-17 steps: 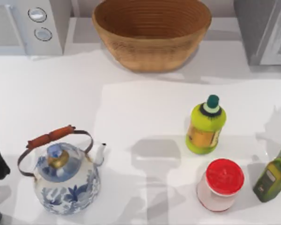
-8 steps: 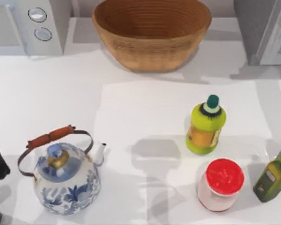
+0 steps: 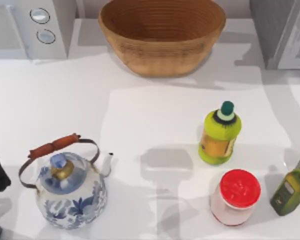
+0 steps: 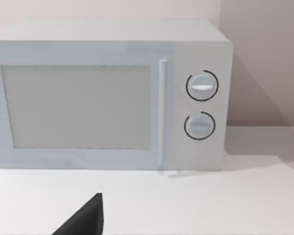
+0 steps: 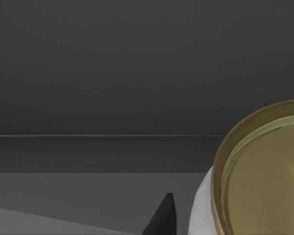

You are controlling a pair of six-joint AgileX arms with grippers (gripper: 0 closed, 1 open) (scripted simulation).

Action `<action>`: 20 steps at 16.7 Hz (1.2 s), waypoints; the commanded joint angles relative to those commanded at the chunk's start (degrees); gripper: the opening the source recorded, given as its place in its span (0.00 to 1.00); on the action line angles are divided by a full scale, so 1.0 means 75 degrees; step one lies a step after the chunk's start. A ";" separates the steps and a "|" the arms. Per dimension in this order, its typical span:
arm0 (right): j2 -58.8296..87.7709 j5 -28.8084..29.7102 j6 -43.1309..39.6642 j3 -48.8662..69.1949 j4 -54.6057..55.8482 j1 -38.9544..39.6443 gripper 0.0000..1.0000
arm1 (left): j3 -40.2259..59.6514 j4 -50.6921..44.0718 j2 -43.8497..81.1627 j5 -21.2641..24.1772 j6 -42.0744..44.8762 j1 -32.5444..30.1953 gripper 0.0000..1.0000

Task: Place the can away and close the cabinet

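In the right wrist view's lower right, the can [image 5: 264, 171] sits inside the dark cabinet [image 5: 112, 73], seemingly for stowing, though I cannot tell either pincer's state.

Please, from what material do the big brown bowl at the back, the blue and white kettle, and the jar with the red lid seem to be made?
The bowl looks like woven wicker, matte: ridged coils run around its wall. The kettle looks like glazed ceramic or enamel, glossy with blue floral painting; its handle grip seems wooden. The jar appears to be glass or clear plastic with a smooth red lid, likely plastic or painted metal.
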 joint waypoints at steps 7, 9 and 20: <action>0.0248 0.0004 0.0012 0.0236 -0.0087 -0.0080 0.00 | 0.0000 0.0000 0.0000 0.0000 0.0000 0.0000 1.00; 0.0773 0.0011 0.0008 0.0820 -0.0273 -0.0171 0.00 | 0.0000 0.0000 0.0000 0.0000 0.0000 0.0000 1.00; 0.5107 -0.0420 -0.0012 0.6907 -0.1757 -0.0617 0.00 | 0.0000 0.0000 0.0000 0.0000 0.0000 0.0000 1.00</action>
